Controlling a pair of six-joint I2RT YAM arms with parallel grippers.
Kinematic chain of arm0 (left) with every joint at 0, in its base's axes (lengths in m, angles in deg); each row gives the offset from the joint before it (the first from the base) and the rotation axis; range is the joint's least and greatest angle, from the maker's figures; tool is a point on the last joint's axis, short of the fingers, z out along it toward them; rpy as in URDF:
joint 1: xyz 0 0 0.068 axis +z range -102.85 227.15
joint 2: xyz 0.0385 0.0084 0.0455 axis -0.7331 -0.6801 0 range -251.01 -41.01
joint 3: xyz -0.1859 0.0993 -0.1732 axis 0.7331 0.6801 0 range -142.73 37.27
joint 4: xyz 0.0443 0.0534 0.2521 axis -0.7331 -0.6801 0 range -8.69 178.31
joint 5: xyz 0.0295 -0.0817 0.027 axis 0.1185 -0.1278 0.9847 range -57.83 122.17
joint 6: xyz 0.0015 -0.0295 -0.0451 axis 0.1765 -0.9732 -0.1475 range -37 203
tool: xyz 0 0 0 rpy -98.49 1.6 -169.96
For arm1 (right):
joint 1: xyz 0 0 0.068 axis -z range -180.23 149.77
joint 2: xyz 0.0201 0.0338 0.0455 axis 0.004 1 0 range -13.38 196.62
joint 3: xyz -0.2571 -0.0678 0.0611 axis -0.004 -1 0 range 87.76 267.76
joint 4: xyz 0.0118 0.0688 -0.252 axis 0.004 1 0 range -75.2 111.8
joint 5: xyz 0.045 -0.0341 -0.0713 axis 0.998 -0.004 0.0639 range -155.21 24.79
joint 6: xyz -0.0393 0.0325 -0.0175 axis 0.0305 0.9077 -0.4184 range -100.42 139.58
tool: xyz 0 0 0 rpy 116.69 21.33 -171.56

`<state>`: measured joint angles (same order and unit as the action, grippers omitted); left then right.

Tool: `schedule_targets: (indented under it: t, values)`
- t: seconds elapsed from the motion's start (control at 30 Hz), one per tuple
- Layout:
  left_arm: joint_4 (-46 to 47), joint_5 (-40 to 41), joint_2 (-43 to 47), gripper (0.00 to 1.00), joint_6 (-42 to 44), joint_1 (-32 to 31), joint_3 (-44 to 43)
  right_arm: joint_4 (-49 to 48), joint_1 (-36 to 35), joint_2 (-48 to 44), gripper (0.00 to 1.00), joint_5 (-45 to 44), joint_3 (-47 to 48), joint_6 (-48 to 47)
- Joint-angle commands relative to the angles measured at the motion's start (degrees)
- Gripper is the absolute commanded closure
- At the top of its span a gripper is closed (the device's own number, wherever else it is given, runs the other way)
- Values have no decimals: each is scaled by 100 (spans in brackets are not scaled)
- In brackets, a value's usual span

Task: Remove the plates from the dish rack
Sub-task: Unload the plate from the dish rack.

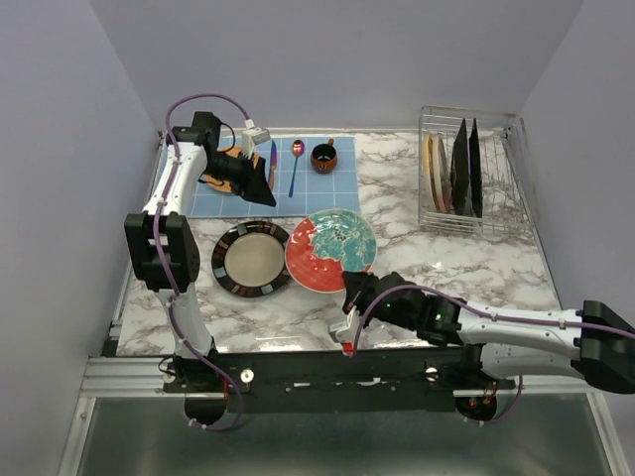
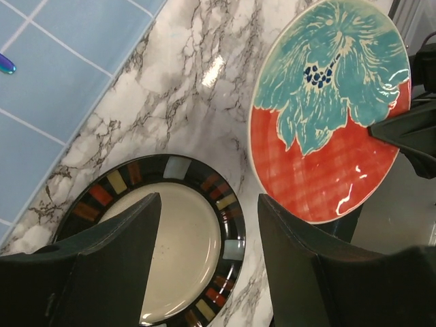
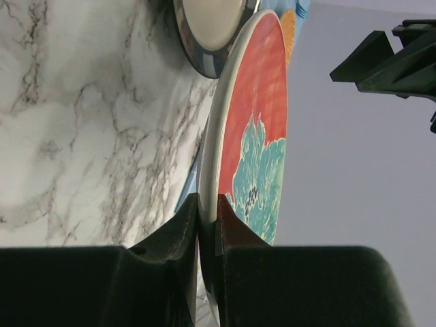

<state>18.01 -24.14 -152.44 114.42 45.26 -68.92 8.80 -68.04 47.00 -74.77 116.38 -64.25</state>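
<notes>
Rim of the red plate (image 3: 255, 102) is clamped by the closed right end effector (image 3: 206, 208), at the plate's near edge. From the grip the plate reaches away to the left, tilted, its far edge just beside the beige plate (image 1: 251, 259) on the table (image 1: 437, 263); whether they touch I cannot tell. Probably it must go down flat, clear of that plate. Left end effector (image 2: 208, 211) hangs open, empty. Other plates (image 1: 461, 169) stand in the rack (image 1: 501, 198), nearer the right arm.
</notes>
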Motion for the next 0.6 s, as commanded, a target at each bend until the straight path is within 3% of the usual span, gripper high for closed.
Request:
schedule_targets:
  t: [0.0,0.2,0.57]
  values:
    - [-141,-117,289,32,416,4,414,-1386,-57,184,99,-72,653,235]
    - [-133,-81,351,32,549,110,679,-1307,-48,624,99,-160,1233,535]
    - [-54,-151,351,32,725,303,969,-2036,-48,1169,99,86,1076,359]
